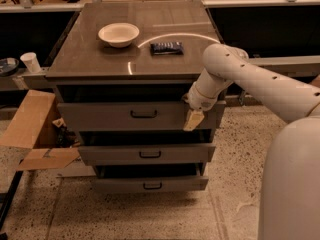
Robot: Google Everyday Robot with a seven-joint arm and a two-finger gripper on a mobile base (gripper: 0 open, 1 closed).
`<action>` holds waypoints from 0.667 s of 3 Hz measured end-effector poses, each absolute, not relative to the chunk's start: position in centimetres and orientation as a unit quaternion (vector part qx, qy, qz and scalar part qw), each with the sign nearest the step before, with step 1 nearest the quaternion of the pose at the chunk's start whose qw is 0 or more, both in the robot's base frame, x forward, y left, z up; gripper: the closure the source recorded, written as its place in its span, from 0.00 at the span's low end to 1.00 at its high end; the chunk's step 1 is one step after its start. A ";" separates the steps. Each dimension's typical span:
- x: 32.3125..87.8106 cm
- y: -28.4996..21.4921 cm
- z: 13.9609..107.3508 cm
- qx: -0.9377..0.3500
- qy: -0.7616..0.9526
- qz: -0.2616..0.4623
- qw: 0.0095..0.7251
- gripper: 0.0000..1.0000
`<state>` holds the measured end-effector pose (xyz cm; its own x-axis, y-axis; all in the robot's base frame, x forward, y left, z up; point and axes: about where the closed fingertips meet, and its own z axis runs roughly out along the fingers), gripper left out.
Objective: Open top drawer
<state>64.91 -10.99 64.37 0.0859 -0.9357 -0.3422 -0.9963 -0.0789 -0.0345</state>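
The reach for the drawer is the step in hand, it seems, and no pull has been started yet. The gripper [194, 119] is seen just under the front right corner of the table [165, 64], at the right end of the top drawer [100, 117]. Whether it is open or closed cannot be told. The small black handle [144, 114] is not held. Next, the gripper would need to be closed on the right end of the drawer front, and the drawer pulled straight out past the front edge. The top drawer is found right under the front edge. It is grey and wide, with the handle in the middle, and a dark gap is seen above its front.
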 end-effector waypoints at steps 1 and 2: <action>64.7 -11.0 65.2 -0.725 0.666 0.117 0.129 0.80; 63.2 -10.9 66.3 -0.726 0.665 0.120 0.126 1.00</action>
<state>63.22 -10.91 66.29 0.0859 -0.9358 -0.3419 -0.9963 -0.0830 -0.0231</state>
